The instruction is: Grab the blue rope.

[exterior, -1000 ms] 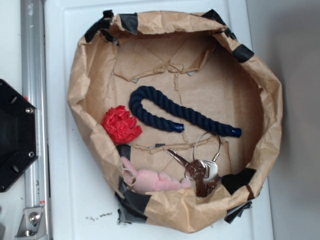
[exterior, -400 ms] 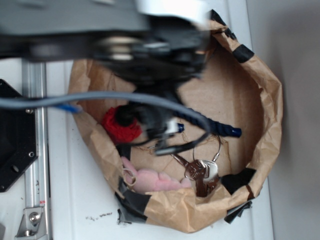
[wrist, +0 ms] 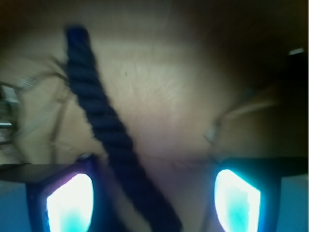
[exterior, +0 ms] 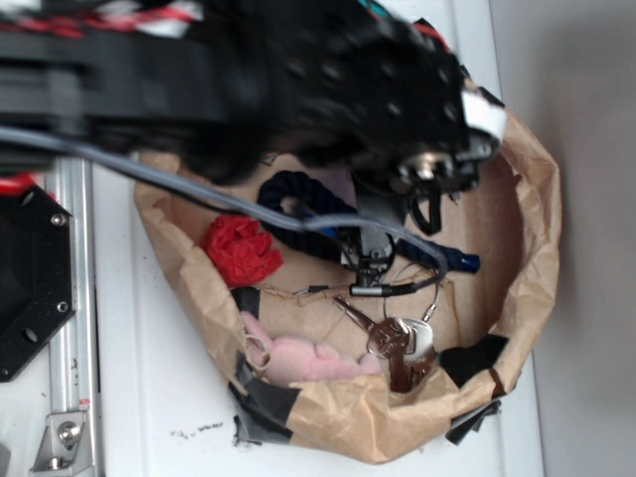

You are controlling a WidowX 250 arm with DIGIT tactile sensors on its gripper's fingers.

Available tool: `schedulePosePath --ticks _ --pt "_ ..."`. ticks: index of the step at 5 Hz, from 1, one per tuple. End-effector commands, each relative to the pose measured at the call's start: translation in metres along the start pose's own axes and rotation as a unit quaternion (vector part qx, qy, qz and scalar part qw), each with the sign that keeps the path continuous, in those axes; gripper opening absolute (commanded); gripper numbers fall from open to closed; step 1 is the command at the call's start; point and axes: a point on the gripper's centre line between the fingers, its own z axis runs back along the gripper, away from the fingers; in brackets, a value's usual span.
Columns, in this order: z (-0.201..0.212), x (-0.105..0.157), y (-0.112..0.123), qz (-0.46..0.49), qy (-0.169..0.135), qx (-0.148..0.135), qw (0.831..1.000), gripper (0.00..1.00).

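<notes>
The blue rope (exterior: 285, 187) lies bent in a hook shape on the floor of the brown paper bag (exterior: 538, 238). Its glossy blue capped end (exterior: 463, 262) pokes out to the right, and my arm hides its middle. My gripper (exterior: 366, 266) hangs low over the rope's lower run. In the wrist view the rope (wrist: 101, 116) runs diagonally from the upper left down between my glowing fingers (wrist: 70, 203), closer to the left one. The gripper (wrist: 153, 200) is open, with the rope lying free in the gap and touching neither finger.
A red paper flower (exterior: 241, 248) sits left of the rope. A pink plush toy (exterior: 298, 359) and a key bunch (exterior: 401, 342) lie along the bag's near wall. The crumpled, taped bag walls rise all round. A black plate (exterior: 30, 268) and a metal rail (exterior: 70, 328) stand at the left.
The arm came into view over the bag from above and moved to the right and lower. It now covers the rope's middle, with the gripper down at the rope. The rope has not moved.
</notes>
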Motion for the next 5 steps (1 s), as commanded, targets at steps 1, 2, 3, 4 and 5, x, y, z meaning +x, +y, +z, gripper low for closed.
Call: schedulePosePath --ticks 1,2,3,4,5 --pt "-0.021 0.029 -0.023 0.005 -0.014 0.0 1.0 0.0" --pt "-0.033 0.028 -0.026 0.006 0.002 0.015 1.0 0.0" --pt "-0.034 0.028 -0.027 0.004 0.005 0.024 1.0 0.0" --pt "-0.029 0.023 -0.025 -0.007 -0.01 0.014 1.0 0.0" --pt "0.001 0.015 -0.021 -0.015 -0.05 0.018 0.998 0.0"
